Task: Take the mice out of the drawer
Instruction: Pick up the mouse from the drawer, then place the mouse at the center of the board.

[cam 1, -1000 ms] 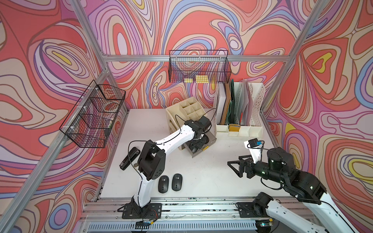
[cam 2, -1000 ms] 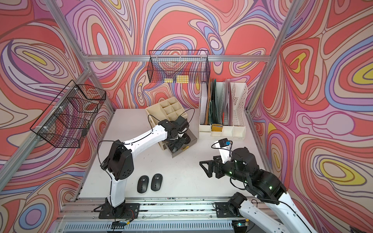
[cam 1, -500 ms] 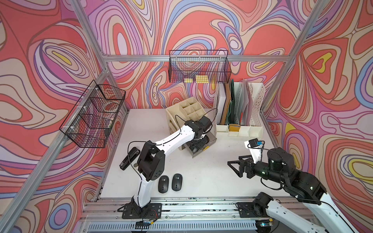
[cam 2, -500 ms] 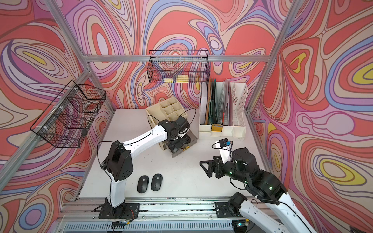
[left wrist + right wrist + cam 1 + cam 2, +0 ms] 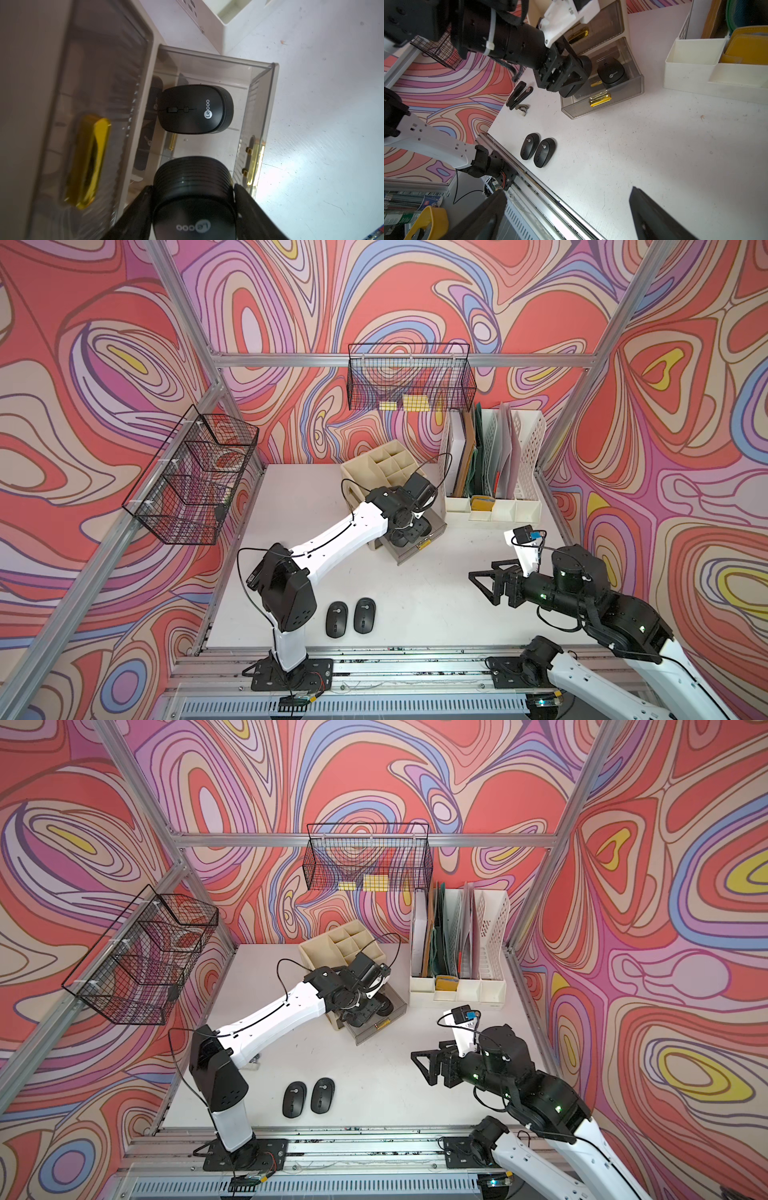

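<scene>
Held mouse [image 5: 193,207]: clamped in left gripper [image 5: 192,190], over the open drawer [image 5: 261,99]. Second mouse [image 5: 195,109]: inside drawer, just past the gripper. Right gripper [image 5: 482,588]: spread wide, holding nothing.

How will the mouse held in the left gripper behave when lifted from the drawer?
Probably rigid: the mouse shows no squash in the left gripper. Its smooth, rounded sides might slip. Likely light, being small against the drawer.

Stapler [image 5: 517,95] well apart frm file rack [image 5: 505,512].
</scene>
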Tool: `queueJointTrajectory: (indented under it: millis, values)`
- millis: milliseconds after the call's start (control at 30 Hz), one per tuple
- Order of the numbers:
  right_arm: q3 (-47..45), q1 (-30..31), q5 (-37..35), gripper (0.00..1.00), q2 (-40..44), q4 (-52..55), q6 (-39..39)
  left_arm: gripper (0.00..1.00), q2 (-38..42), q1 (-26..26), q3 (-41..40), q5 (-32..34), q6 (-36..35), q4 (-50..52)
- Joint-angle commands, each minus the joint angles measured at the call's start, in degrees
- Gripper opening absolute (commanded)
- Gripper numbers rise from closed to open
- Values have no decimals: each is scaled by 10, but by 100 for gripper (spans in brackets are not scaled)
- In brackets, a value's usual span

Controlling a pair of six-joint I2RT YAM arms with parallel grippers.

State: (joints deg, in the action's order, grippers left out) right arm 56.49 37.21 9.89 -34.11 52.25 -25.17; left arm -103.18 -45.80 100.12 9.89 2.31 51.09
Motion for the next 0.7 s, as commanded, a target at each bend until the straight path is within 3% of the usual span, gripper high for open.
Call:
queueJointTrajectory:
  millis: [0,367,667]
  values:
    - [-7,3,-1,97,8,-11,-4,55,37,-8,-14,32,29,-9]
    - [15,2,75,97,27,10,11,55,104,-55,-72,74,239,80]
    - [35,2,166,98,40,61,37,56,157,-120,-178,58,416,97]
